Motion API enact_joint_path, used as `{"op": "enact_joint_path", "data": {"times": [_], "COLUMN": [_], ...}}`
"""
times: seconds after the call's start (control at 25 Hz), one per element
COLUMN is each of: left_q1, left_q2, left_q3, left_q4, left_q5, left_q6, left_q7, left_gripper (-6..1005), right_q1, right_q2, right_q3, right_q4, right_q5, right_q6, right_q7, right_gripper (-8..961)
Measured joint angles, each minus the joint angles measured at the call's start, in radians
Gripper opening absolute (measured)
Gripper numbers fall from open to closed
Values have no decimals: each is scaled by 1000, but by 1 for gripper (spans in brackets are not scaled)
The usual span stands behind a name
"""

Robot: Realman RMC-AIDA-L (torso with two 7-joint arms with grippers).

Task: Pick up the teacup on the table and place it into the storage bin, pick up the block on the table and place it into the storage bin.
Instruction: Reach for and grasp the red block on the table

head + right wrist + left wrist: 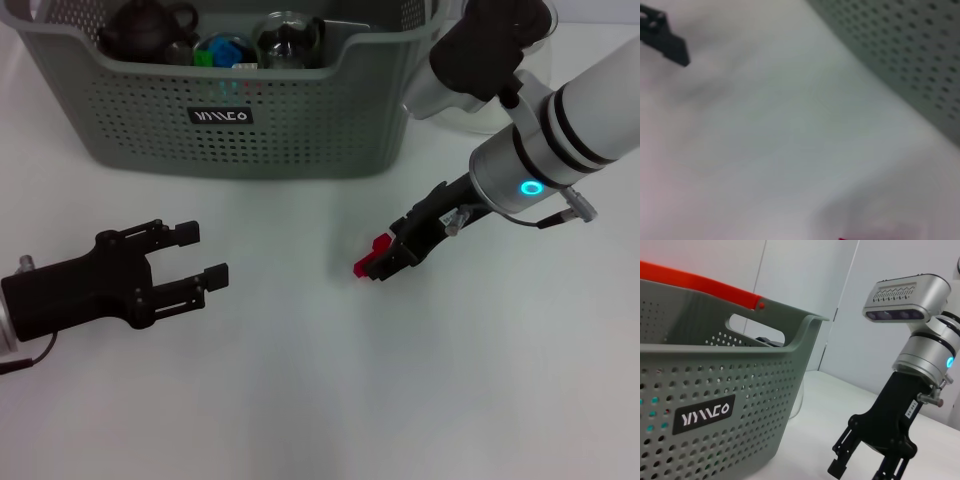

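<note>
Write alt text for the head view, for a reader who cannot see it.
The right gripper reaches down to a small red block on the white table, its fingers around it. Behind stands the grey-green storage bin, holding a dark teapot and other items. The left gripper hovers open at the near left.

The head view looks steeply down on the desk (300,400) from above, with the storage bin (300,120) at its far edge. The left wrist view sits low, level with the bin's labelled wall (715,405), facing past it to the right gripper (867,467), which the head view shares (385,262). The right wrist view hovers close over the desk (765,125), the bin's perforated wall (910,55) beyond its jaws.
</note>
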Motion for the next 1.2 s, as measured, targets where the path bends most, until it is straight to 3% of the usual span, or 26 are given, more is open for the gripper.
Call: {"op": "enact_joint_path", "data": {"times": [0.44,1.2], "left_q1": [3,6], "left_q2": [0,0], "left_q3": [0,-2], "left_q4": [0,0], "left_q5": [0,0], "left_q6": [0,-12], "left_q7": [0,3], "left_gripper": [739,739], "right_q1": [71,122], "right_q2": [0,1], "right_q3": [-36,-79], "right_q4": [58,41], "right_q5": [-9,-72], "right_q6": [-5,-17], "right_q7": [32,127], "right_gripper": [777,778]}}
